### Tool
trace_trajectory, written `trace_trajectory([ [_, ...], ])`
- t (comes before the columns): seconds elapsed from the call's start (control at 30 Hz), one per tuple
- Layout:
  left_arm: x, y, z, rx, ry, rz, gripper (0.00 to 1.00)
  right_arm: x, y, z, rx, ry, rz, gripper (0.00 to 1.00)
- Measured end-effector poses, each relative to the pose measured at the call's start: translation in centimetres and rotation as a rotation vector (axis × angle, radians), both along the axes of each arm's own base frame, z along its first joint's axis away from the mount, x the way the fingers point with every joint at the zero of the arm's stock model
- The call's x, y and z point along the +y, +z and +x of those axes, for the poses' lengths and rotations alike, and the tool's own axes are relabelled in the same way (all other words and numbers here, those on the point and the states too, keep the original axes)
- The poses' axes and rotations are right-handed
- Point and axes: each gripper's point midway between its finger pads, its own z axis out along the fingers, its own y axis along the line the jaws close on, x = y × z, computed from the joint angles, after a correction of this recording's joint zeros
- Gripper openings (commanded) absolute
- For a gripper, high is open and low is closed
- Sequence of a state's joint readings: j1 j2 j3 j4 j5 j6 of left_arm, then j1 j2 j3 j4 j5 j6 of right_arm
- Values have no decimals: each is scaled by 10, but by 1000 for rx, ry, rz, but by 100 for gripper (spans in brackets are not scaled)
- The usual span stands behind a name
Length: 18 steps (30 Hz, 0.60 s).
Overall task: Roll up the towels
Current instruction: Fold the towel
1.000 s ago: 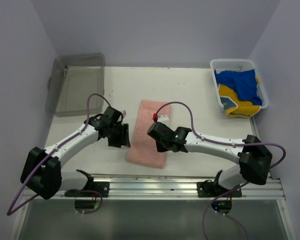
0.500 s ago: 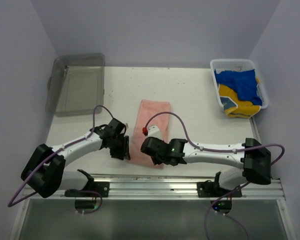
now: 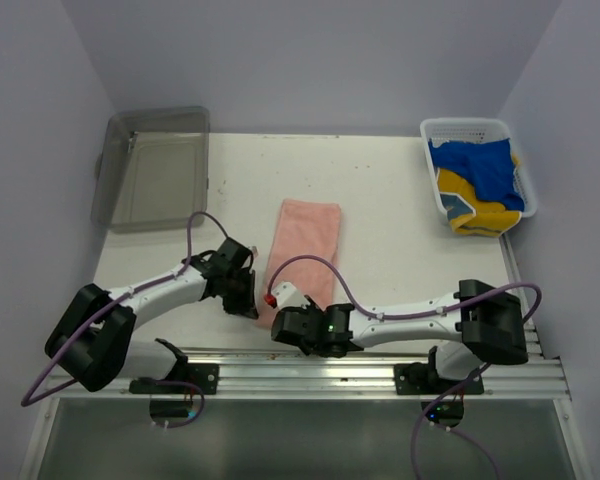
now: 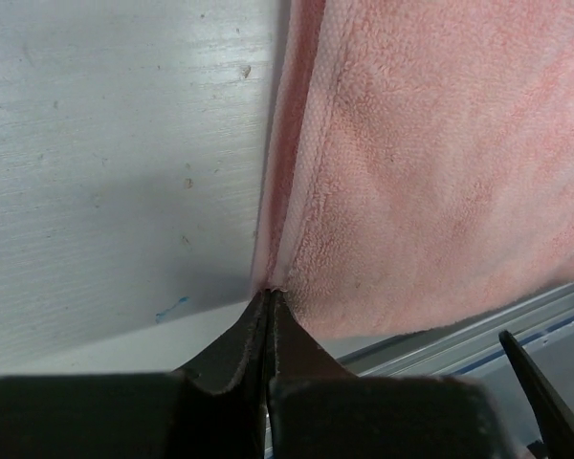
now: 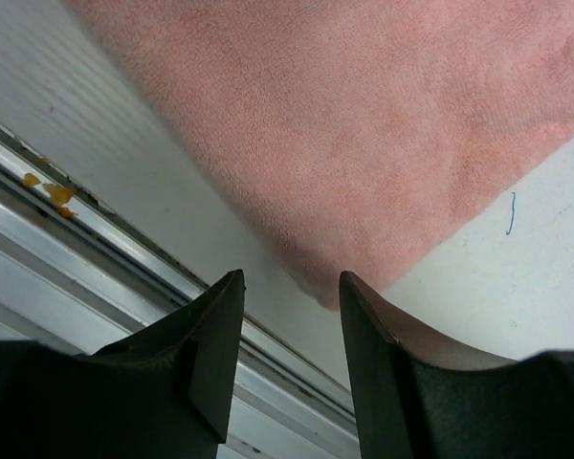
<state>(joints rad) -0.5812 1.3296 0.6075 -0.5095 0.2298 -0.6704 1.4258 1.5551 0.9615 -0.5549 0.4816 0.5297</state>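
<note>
A salmon pink towel (image 3: pixel 307 245) lies flat and unrolled on the white table, long side running away from me. My left gripper (image 3: pixel 252 307) is at its near left corner. In the left wrist view the jaws (image 4: pixel 268 295) are shut, pinching the towel's (image 4: pixel 430 172) hem right at that corner. My right gripper (image 3: pixel 298 322) sits low at the near right corner, open. That corner of the towel (image 5: pixel 364 124) lies just ahead of the gap between its fingers (image 5: pixel 289 282). A blue towel (image 3: pixel 475 160) and a yellow towel (image 3: pixel 480 212) are bunched in the basket.
The white mesh basket (image 3: pixel 465 126) stands at the back right of the table. A grey translucent tray (image 3: pixel 155 165) stands at the back left. An aluminium rail (image 3: pixel 310 360) runs along the near table edge, just behind both grippers.
Both arms have drawn back to the towel's near corners. The left gripper has shut on the corner hem, and the right gripper has opened wider.
</note>
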Motion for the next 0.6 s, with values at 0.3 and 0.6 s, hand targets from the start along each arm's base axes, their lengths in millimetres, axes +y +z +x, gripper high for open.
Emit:
trace_trajectory([
  [0.3, -1, -3, 0, 11, 2, 3, 0, -2, -37, 5, -33, 13, -55, 27],
  [0.6, -2, 10, 8, -32, 22, -5, 23, -5, -35, 13, -81, -7, -61, 10],
])
